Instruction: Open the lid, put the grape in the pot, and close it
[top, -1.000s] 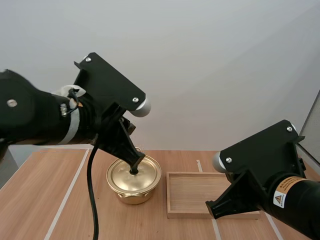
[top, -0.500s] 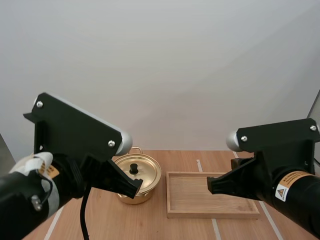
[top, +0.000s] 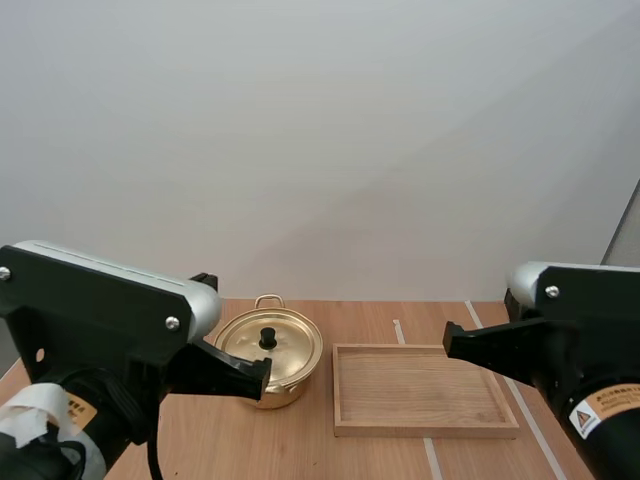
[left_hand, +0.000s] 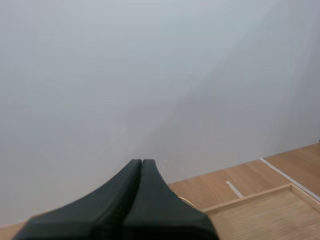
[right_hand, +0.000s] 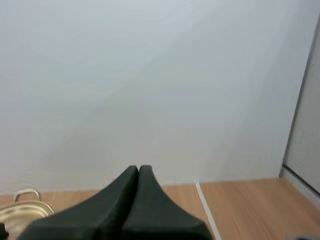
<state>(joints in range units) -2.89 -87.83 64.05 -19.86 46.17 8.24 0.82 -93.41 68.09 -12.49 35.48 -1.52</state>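
Note:
A golden pot (top: 268, 372) stands on the wooden table with its lid (top: 285, 345) on and a black knob (top: 267, 340) on top. My left gripper (top: 262, 374) is pulled back to the near left of the pot, apart from it. In the left wrist view my left gripper (left_hand: 141, 163) is shut, its fingers lying together as one dark wedge with nothing in them. My right gripper (top: 450, 342) hangs at the near right, over the tray's right end. In the right wrist view my right gripper (right_hand: 138, 169) is also shut on nothing, with the pot (right_hand: 20, 212) beyond it.
An empty wooden tray (top: 425, 428) lies just right of the pot; its rim (left_hand: 250, 199) is beyond my left fingers. White tape lines (top: 433, 458) run across the table (top: 300, 445). A plain wall stands behind.
My left gripper has come off the lid knob, and both arms have drawn back toward the near edge. The lid stays on the pot.

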